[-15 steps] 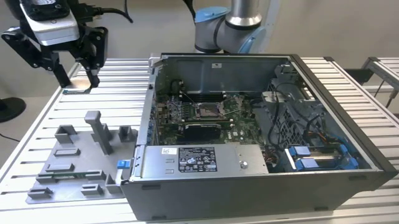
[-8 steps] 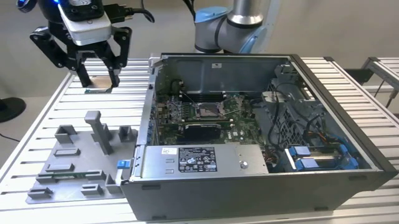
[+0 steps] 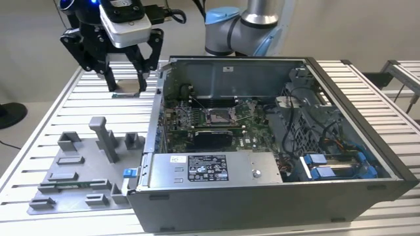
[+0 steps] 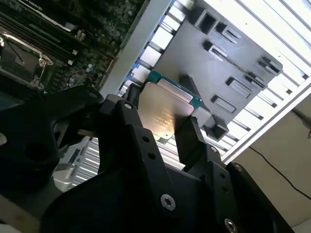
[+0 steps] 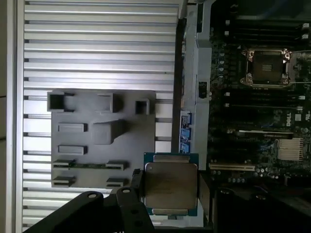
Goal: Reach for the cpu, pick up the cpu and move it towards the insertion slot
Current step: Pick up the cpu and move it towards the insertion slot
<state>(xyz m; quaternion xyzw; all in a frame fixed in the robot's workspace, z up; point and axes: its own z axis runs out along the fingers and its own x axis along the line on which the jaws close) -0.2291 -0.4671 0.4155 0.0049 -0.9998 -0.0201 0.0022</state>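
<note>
The cpu (image 3: 129, 86) is a flat square chip with a silvery top, and it hangs above the slatted table beyond the case's left wall in the exterior view. My gripper (image 3: 128, 89) is shut on it, one black finger on each side. Both wrist views show the cpu (image 5: 171, 182) (image 4: 164, 108) clamped between the fingers (image 4: 127, 121), held level and clear of the table. The insertion slot (image 3: 217, 116) has a silver frame and a dark centre and sits on the green board inside the open case, also in the wrist views as the slot (image 5: 265, 65) (image 4: 22, 60). The slot is well away from the cpu.
A grey plastic tray (image 3: 78, 182) with raised blocks lies on the table at the exterior view's left. The open computer case (image 3: 276, 196) has tall metal walls, a black panel (image 3: 211, 140) below the slot, and cables and blue drive parts (image 3: 335, 164) at its right.
</note>
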